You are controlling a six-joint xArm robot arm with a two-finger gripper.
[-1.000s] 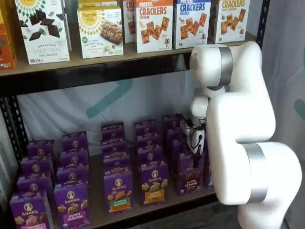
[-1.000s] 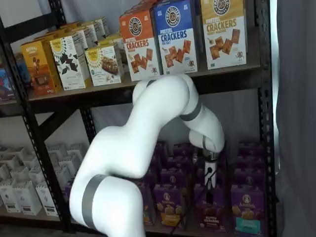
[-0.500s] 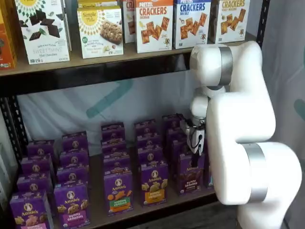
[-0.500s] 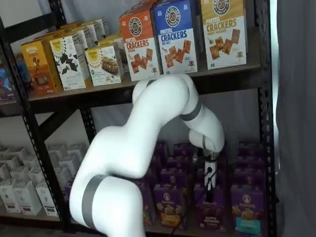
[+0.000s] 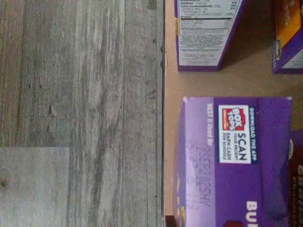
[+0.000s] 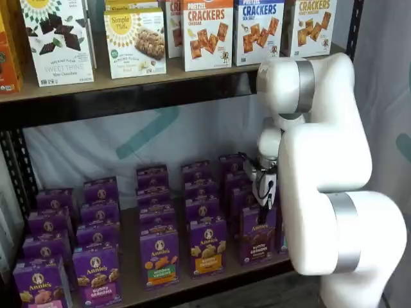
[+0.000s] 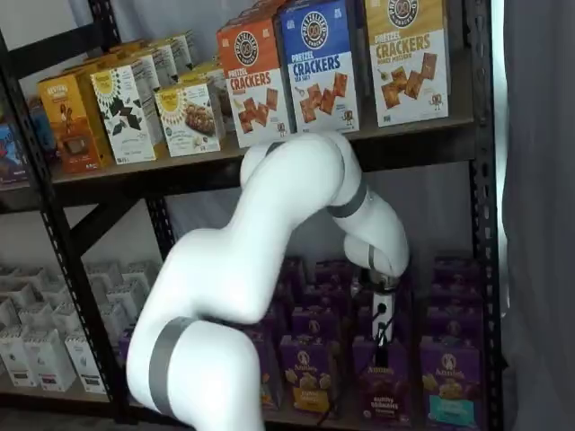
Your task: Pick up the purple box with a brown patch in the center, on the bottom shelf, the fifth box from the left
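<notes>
The purple box (image 6: pixel 257 233) with a dark brown patch stands upright at the front of the bottom shelf (image 6: pixel 131 269), and it shows in both shelf views (image 7: pixel 380 389). The gripper (image 6: pixel 262 204) hangs just above it, also in the other shelf view (image 7: pixel 382 334). Its fingers do not show clearly, so I cannot tell whether it is open or shut. In the wrist view I look down on a purple box top (image 5: pixel 232 156) with a Box Tops label. It sits near the edge of the tan board (image 5: pixel 170 118).
A purple box with an orange-yellow patch (image 6: pixel 207 246) stands left of the target. One with a teal patch (image 7: pixel 446 384) stands to its right. More purple boxes stand in rows behind. Cracker boxes (image 6: pixel 207 32) fill the higher board. A black rack upright (image 7: pixel 490 224) is at the right.
The arm has hardly moved, with the gripper staying over the brown-patch box. That box has moved slightly forward.
</notes>
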